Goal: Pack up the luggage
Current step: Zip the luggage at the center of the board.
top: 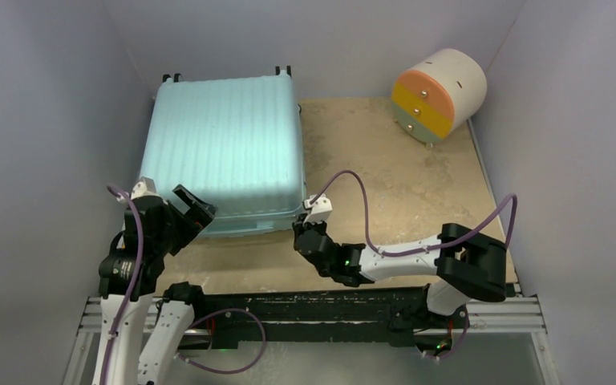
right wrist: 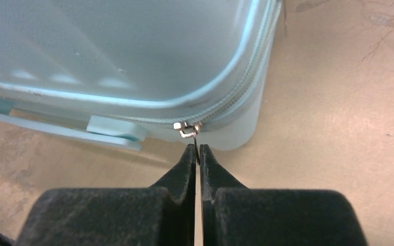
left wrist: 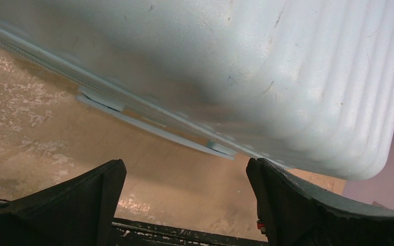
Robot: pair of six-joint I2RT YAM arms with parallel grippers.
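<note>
The luggage (top: 224, 152), a pale teal ribbed hard-shell suitcase, lies flat and closed on the tan table. At its near right corner my right gripper (top: 303, 227) is shut on the thin metal zipper pull (right wrist: 197, 141), which hangs from the silver slider (right wrist: 186, 128) on the zip line. My left gripper (top: 186, 210) stands open at the near left corner of the luggage (left wrist: 267, 66), its fingers (left wrist: 279, 189) wide apart with only bare table between them. The suitcase's side handle (left wrist: 154, 125) shows just ahead of it.
A round cream drawer unit (top: 439, 95) with orange, yellow and green fronts stands upright at the back right. Grey walls close in left, right and behind. The black rail (top: 321, 309) carrying the arm bases runs along the near table edge.
</note>
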